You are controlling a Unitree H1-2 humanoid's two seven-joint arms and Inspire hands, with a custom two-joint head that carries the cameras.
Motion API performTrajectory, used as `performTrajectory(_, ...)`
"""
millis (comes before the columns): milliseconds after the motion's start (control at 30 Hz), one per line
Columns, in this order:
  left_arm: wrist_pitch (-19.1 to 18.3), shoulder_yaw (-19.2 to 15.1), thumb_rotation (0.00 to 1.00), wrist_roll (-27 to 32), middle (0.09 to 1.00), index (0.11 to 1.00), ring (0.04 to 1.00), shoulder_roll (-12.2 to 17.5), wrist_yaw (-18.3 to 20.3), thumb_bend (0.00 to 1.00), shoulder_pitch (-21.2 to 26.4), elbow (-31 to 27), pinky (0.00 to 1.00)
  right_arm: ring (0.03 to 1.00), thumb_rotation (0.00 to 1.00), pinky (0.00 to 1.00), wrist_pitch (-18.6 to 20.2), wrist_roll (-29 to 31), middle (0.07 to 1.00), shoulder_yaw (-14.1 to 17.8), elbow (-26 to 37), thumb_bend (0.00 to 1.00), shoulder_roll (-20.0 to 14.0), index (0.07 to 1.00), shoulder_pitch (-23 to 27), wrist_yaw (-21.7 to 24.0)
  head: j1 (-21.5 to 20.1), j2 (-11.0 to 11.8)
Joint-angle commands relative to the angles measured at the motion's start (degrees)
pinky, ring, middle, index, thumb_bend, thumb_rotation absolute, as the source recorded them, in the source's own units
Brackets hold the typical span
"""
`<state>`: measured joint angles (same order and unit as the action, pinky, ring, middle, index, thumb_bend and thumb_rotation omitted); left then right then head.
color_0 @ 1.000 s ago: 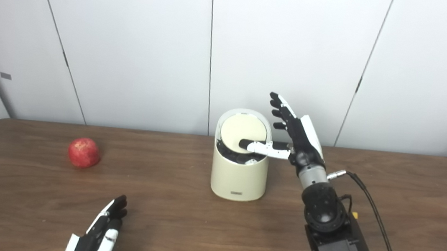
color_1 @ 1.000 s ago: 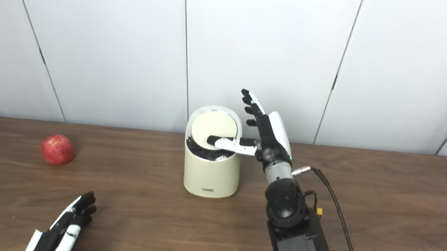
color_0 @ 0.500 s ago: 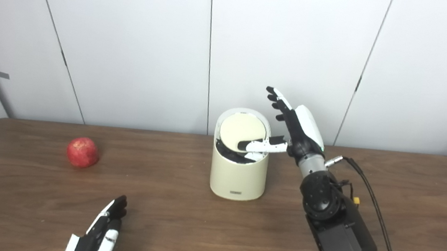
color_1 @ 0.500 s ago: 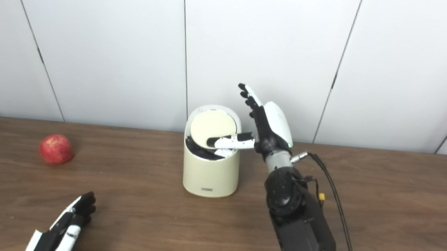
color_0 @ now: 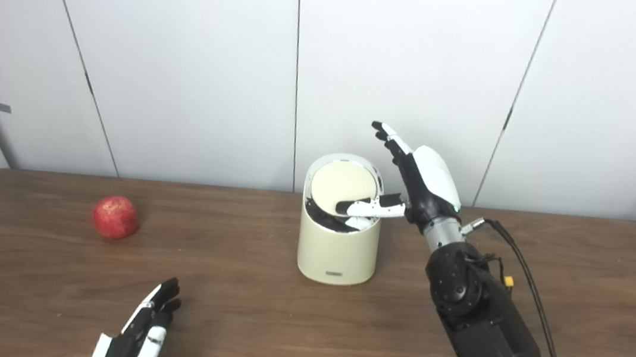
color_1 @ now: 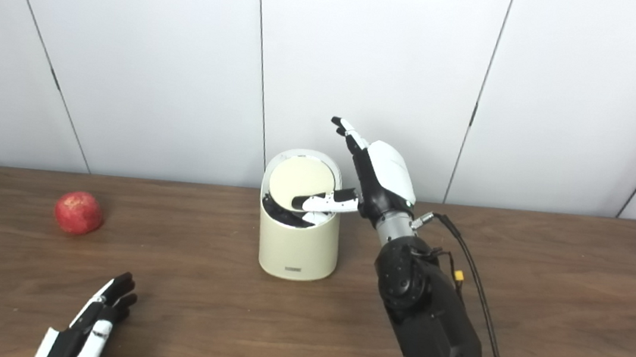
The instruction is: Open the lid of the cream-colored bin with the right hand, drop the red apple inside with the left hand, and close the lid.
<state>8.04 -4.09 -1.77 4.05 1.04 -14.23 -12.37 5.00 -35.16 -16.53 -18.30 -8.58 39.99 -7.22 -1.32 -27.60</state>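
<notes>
The black-and-white left hand (color_0: 141, 335) (cut off low, fingers straight, empty) lies well apart from the round red apple (color_0: 115, 217) — the white-backed right hand (color_0: 422, 184), spread, thumbs the cream-colored bin's tilted round lid (color_0: 342, 188).

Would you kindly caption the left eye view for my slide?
Right hand tips the bin lid open; apple waits on the table, left hand above it.

Left robot hand (color_0: 142, 332) partly cropped

One red apple (color_0: 116, 217), one cream-colored bin (color_0: 336, 252), one lid (color_0: 343, 185), two hands, one table (color_0: 277, 329)
</notes>
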Motion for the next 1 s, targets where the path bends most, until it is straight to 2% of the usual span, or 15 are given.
performTrajectory(0, 0.8, 1.0, 0.86, -0.1, 0.928, 0.941, 0.917, -1.4, -0.3, 0.29, -6.2, -0.2, 0.96, 0.883, 0.33, 0.8, -1.2, -3.3, 0.882, -1.2, 1.2, 0.91, -1.4, 0.913, 2.9, -0.8, -0.1, -0.1)
performTrajectory(200, 0.8, 1.1, 0.86, -0.1, 0.932, 0.945, 0.916, -1.3, -0.2, 0.28, -6.1, -0.3, 0.96, 0.873, 0.28, 0.81, -3.0, -12.5, 0.874, -6.4, 1.4, 0.98, -5.0, 0.91, 4.4, -2.4, -0.2, 0.1)
performTrajectory(300, 1.3, 1.0, 0.86, 0.2, 0.932, 0.946, 0.918, -1.3, -0.1, 0.29, -6.1, 0.1, 0.95, 0.873, 0.25, 0.83, -2.8, -13.2, 0.875, -6.6, 1.7, 1.0, -5.1, 0.907, 4.5, -2.1, -0.2, 0.0)
performTrajectory(367, 1.3, 0.9, 0.86, 0.2, 0.93, 0.945, 0.913, -1.3, -0.2, 0.29, -6.1, 0.0, 0.94, 0.869, 0.27, 0.8, -2.8, -12.5, 0.868, -6.1, 2.0, 0.99, -4.8, 0.903, 4.3, -1.8, -0.2, 0.0)
performTrajectory(500, 1.0, 1.0, 0.87, -0.3, 0.929, 0.941, 0.917, -1.3, -0.3, 0.29, -6.2, -0.1, 0.97, 0.876, 0.31, 0.83, -1.9, -2.1, 0.867, 0.1, 2.9, 0.95, -1.2, 0.898, 2.9, 0.3, -0.1, 0.0)
performTrajectory(567, 0.8, 1.1, 0.87, 0.0, 0.93, 0.941, 0.918, -1.4, -0.2, 0.3, -6.2, -0.2, 0.97, 0.863, 0.32, 0.8, -1.4, 2.9, 0.866, 3.5, 3.7, 0.94, 0.6, 0.894, 2.2, 1.3, 0.0, 0.0)
performTrajectory(700, 0.9, 1.2, 0.87, 0.0, 0.93, 0.944, 0.917, -1.3, -0.1, 0.27, -6.1, -0.1, 0.95, 0.839, 0.37, 0.74, 0.0, 9.3, 0.866, 7.9, 5.4, 0.85, 2.4, 0.896, 0.8, 3.1, 0.2, 0.0)
performTrajectory(767, 1.3, 1.1, 0.86, 0.0, 0.929, 0.942, 0.913, -1.3, -0.2, 0.25, -6.1, 0.1, 0.93, 0.839, 0.42, 0.74, 1.5, 11.5, 0.864, 9.6, 6.5, 0.82, 2.7, 0.892, -0.1, 3.8, 0.1, 0.0)
performTrajectory(967, 0.6, 1.1, 0.83, 0.5, 0.936, 0.948, 0.919, -1.8, -0.3, 0.26, -6.2, -0.3, 0.95, 0.849, 0.6, 0.78, 10.1, 18.6, 0.865, 14.9, 13.0, 0.76, 3.4, 0.881, -3.8, 6.5, 0.1, 0.0)
